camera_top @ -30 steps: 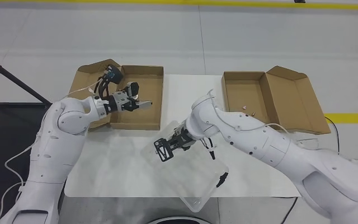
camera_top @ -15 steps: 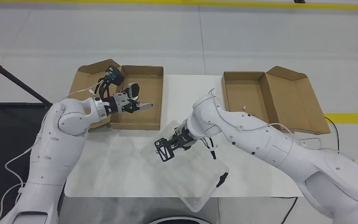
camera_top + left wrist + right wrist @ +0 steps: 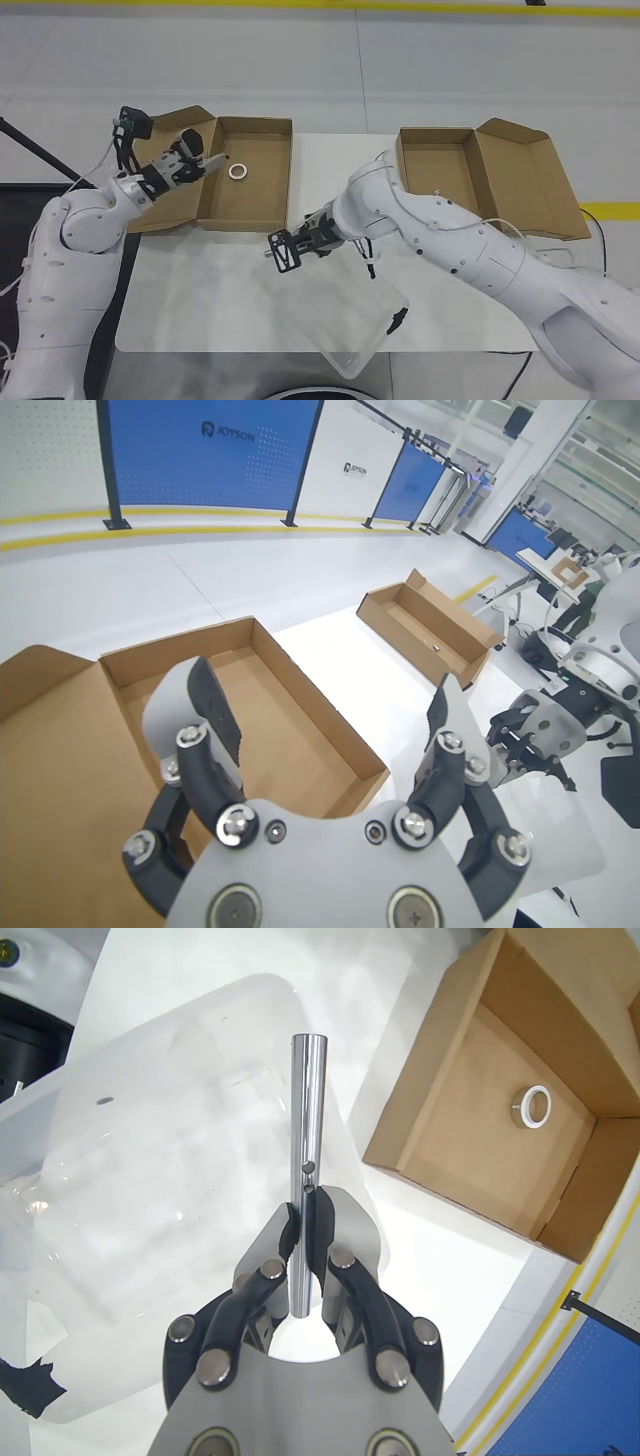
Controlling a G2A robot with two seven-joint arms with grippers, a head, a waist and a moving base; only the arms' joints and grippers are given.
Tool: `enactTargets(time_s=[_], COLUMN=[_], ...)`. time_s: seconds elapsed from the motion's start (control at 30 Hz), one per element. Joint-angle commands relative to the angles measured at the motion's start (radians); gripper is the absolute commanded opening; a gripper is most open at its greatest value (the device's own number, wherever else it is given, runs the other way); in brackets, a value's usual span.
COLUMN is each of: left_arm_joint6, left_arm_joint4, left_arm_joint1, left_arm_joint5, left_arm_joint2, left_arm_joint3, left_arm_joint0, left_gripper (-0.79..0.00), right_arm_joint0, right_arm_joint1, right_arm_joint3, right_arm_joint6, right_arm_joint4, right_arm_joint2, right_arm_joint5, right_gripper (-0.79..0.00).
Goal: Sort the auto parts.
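- Looking down from the top view, the right gripper (image 3: 285, 250) hangs over the middle of the table (image 3: 200, 300), at the eleven o'clock corner of the clear tray (image 3: 345, 320). The left gripper (image 3: 205, 160) sits out at ten o'clock, beside the left box (image 3: 255, 205), where a white ring (image 3: 238, 171) lies. The right box (image 3: 440, 175) stands at two o'clock.
- In the left wrist view, the left gripper's fingers are spread wide with nothing between them, above the left box's flap.
- In the right wrist view, the right gripper's pads pinch a metal rod (image 3: 309, 1103) near one end, so most of its length juts past the fingertips, over the tray.
- To do the carry well (which box suits the rod I cannot tell), I would travel slowly with the grip firm. That long overhang could swing or slip. Line the rod up with the box's long side, lower it close to the floor, then release.
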Motion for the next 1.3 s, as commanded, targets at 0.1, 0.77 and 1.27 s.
enactTargets(time_s=[0.1,0.77,1.27], left_arm_joint6=[0.015,0.038,0.109], left_arm_joint4=[-0.006,-0.060,-0.087], left_arm_joint1=[0.006,0.003,0.013], left_arm_joint5=[0.016,0.134,0.257], left_arm_joint2=[-0.024,-0.022,-0.099], left_arm_joint3=[-0.027,0.009,-0.011], left_arm_joint0=[0.033,0.014,0.076], left_gripper=[0.000,0.000,0.000], right_arm_joint0=[-0.008,-0.033,0.042], right_arm_joint1=[-0.017,-0.044,-0.350], right_arm_joint3=[0.034,0.090,0.527], right_arm_joint6=[-0.089,-0.155,-0.347], right_arm_joint4=[-0.050,-0.108,-0.247], right_arm_joint2=[0.034,0.043,-0.068], right_arm_joint5=[0.078,0.151,0.290], right_gripper=[-0.785,-0.785,-0.785])
